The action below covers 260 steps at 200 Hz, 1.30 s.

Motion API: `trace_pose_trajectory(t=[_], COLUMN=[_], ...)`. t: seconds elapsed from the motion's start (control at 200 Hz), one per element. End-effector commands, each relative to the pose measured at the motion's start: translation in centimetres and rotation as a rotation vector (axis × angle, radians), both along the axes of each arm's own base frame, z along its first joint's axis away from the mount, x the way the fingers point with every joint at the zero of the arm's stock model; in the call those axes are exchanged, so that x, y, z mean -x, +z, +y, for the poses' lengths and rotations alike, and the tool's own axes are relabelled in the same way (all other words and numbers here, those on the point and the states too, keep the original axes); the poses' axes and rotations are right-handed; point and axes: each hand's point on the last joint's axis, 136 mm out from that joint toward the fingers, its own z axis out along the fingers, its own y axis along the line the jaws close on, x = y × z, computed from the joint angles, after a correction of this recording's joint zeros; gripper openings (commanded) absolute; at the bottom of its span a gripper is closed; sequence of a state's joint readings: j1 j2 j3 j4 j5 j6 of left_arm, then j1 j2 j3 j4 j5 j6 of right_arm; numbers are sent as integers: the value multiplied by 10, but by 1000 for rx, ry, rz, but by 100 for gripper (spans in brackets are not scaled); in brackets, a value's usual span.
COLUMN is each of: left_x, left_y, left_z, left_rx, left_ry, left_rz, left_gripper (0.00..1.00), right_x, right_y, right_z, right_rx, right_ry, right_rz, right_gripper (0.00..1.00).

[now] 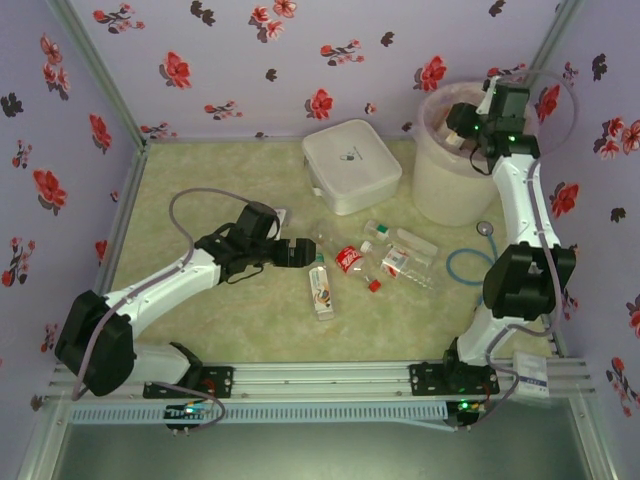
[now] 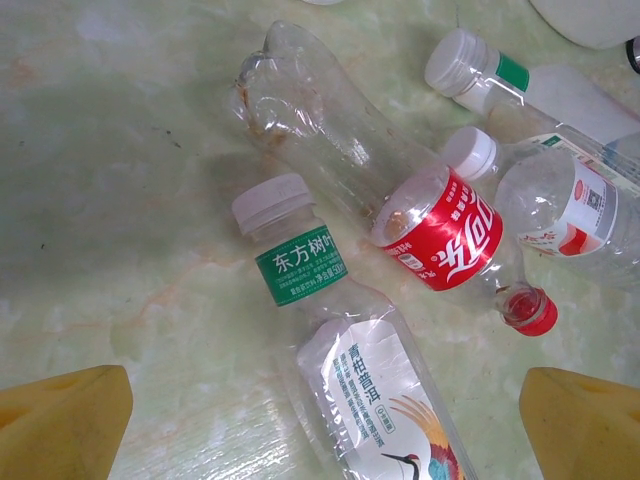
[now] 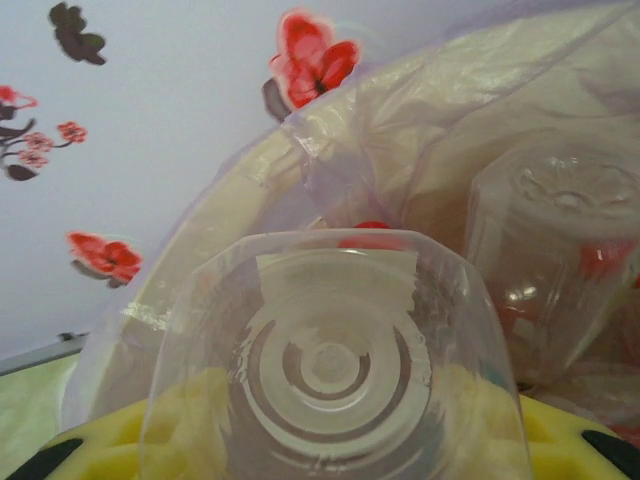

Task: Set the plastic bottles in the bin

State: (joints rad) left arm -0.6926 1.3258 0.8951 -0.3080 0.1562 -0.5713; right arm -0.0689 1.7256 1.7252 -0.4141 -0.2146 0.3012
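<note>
Several plastic bottles lie in a loose cluster at the table's middle: a white-and-green-labelled one (image 1: 320,288), a red cola one (image 1: 348,258) and clear ones (image 1: 405,262). My left gripper (image 1: 305,252) hovers at the cluster's left edge, open. In the left wrist view its yellow fingertips (image 2: 65,420) straddle the white-capped green-label bottle (image 2: 330,340), with the cola bottle (image 2: 450,235) just beyond. My right gripper (image 1: 462,122) is over the bin (image 1: 450,180), shut on a clear bottle (image 3: 330,370) seen base-on. The bin's bag liner (image 3: 470,110) and bottles inside it (image 3: 560,240) lie behind.
A flat white lidded box (image 1: 350,165) sits at the back, left of the bin. A blue stethoscope lies right of the bottles. Floral walls close in the back and sides; a metal rail (image 1: 320,378) runs along the near edge.
</note>
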Motion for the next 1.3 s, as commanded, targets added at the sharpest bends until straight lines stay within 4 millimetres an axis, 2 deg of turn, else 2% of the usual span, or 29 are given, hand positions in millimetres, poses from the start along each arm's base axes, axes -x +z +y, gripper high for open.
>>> trace_pose_trajectory(t=[0.0, 0.115, 0.2, 0.275, 0.365, 0.49, 0.54, 0.69, 0.91, 1.095, 1.295], left_x=[0, 2, 2, 3, 4, 5, 6, 14, 46, 65, 85], left_y=[-3, -1, 1, 1, 1, 1, 1, 0, -11, -33, -72], left_z=[8, 12, 14, 16, 18, 21, 22, 18, -19, -46, -48], left_rx=[-15, -12, -14, -20, -25, -27, -29, -39, -2, -69, -237], left_ry=[36, 49, 59, 64, 67, 79, 81, 77, 102, 95, 50], left_rz=[13, 7, -1, -1, -1, -4, -5, 33, 166, 251, 349], left_gripper=[100, 100, 100, 100, 100, 100, 100, 100, 100, 100, 100], right_x=[37, 40, 39, 39, 43, 55, 59, 71, 103, 140, 168], right_y=[-82, -63, -47, -34, -15, 18, 28, 53, 69, 64, 49], right_z=[59, 74, 75, 73, 63, 46, 42, 32, 28, 27, 28], right_rx=[-211, -230, -222, -202, -130, -17, 7, 73, 81, 53, 46], right_ry=[120, 160, 165, 162, 139, 98, 93, 75, 53, 31, 34], right_rz=[331, 298, 266, 254, 235, 191, 180, 167, 154, 140, 164], right_gripper=[31, 33, 36, 50, 71, 92, 97, 99, 99, 99, 99])
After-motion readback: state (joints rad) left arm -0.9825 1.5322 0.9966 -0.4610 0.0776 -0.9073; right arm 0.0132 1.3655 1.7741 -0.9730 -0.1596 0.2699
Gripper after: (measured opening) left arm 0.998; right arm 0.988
